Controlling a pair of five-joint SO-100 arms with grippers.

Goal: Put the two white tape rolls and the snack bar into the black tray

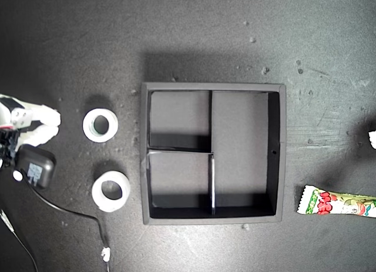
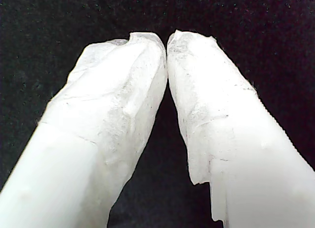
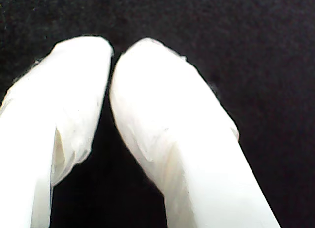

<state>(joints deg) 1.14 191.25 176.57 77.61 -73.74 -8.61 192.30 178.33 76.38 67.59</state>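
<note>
The black tray (image 1: 281,166) lies in the middle of the exterior view, and all three of its compartments are empty. Two white tape rolls rest flat on the mat at the exterior view's left of the tray, one (image 1: 100,125) farther back and the other (image 1: 111,191) nearer. The snack bar (image 1: 338,204) lies at the exterior view's right edge, partly cut off. My first gripper (image 2: 166,43) is shut on nothing over bare black mat. My second gripper (image 3: 112,58) is likewise shut and empty. None of the task's things show in either wrist view.
An arm's white gripper (image 1: 47,120) with a black camera module (image 1: 35,167) sits at the exterior view's left edge, near the rolls. Its cable (image 1: 76,213) trails across the mat. A white tip of another arm (image 1: 372,139) shows at the right edge.
</note>
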